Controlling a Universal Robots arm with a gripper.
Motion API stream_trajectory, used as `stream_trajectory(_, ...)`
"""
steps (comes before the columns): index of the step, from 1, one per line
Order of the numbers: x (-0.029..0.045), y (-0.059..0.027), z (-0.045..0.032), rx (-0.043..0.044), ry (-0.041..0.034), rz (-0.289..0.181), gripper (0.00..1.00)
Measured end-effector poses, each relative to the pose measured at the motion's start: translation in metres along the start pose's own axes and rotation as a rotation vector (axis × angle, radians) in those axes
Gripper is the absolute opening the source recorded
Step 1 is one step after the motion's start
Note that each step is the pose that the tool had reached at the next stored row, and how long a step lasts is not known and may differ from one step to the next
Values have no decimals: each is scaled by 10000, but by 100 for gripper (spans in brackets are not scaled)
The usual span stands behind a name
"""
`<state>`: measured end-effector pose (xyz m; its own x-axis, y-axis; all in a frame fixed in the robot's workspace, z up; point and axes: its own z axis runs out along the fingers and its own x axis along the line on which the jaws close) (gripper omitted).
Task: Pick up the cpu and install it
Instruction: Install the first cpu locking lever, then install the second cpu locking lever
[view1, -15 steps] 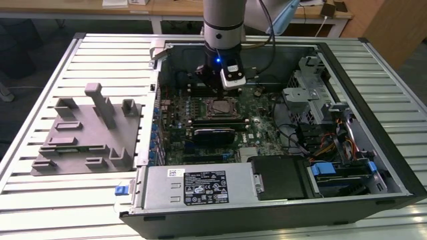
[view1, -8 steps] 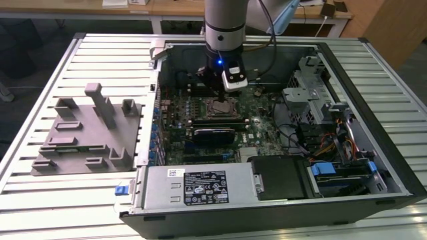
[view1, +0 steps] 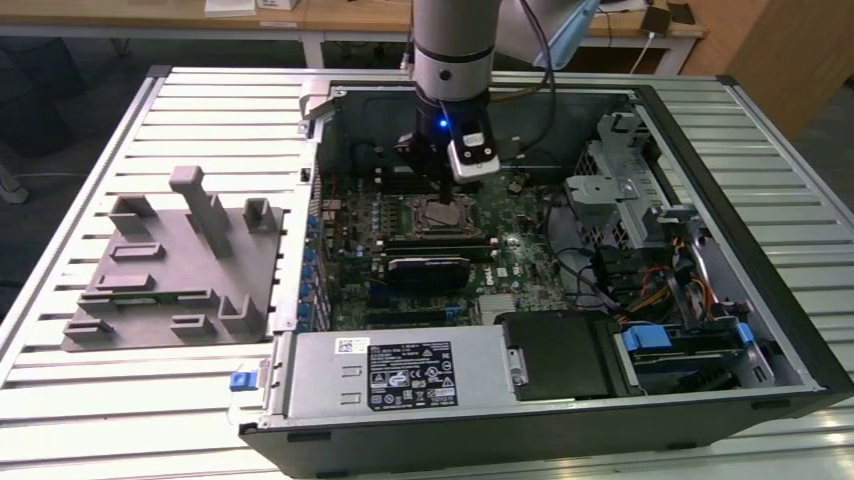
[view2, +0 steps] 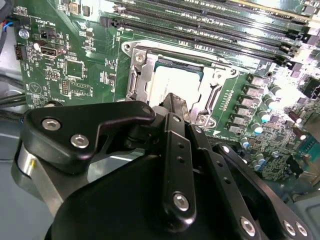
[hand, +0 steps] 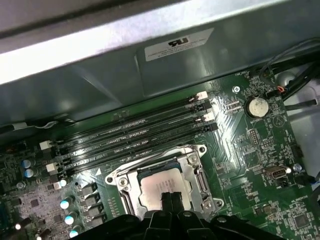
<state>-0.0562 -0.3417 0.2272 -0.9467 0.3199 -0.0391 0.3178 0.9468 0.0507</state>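
The cpu (hand: 164, 187), a pale silvery square, lies flat inside the metal socket frame (hand: 197, 172) on the green motherboard (hand: 250, 165), directly under the gripper (hand: 170, 199). In both wrist views the gripper's two black fingers (view2: 176, 106) are pressed together into a single narrow tip, closed with nothing between them, and that tip sits over the middle of the cpu (view2: 172, 86); whether it touches the top cannot be told. Just beyond the socket from the gripper run four long black memory slots (hand: 135, 135), side by side, and past them rises the grey wall of the case (hand: 100, 75). Off to one side of the gripper in the first wrist view a round silver coin battery (hand: 258, 106) sits on the board. In the exterior view the arm (view1: 451, 60) reaches straight down into the open computer case (view1: 787, 300), its gripper (view1: 430, 185) just above the socket, with a grey moulded fixture (view1: 174, 260) resting well apart on the slatted table (view1: 80, 400) toward the exterior view's left.
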Motion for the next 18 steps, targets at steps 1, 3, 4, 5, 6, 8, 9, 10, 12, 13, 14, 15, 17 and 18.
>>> stream_trajectory(1, -1, 1, -16, -1, -1, -1, 11)
stream_trajectory(3, -3, 3, -63, -1, -1, -1, 11)
stream_trajectory(4, -3, 5, -85, -2, -2, -1, 11)
stream_trajectory(5, -4, 5, -102, -2, -3, -1, 11)
stream_trajectory(6, -5, 6, -112, -2, -5, -1, 11)
stream_trajectory(8, -5, 6, -112, -5, -6, -1, 11)
stream_trajectory(9, -5, 6, -112, -5, -6, -1, 11)
stream_trajectory(10, -5, 6, -115, -2, -5, -1, 11)
stream_trajectory(12, -5, 6, -117, -3, -5, -1, 11)
stream_trajectory(13, -5, 6, -117, -3, -6, -1, 11)
stream_trajectory(14, -5, 6, -118, -3, -5, -1, 11)
stream_trajectory(15, -5, 6, -118, -3, -5, -1, 11)
stream_trajectory(17, -5, 6, -118, -3, -5, -1, 11)
stream_trajectory(18, -5, 6, -118, -3, -6, -1, 11)
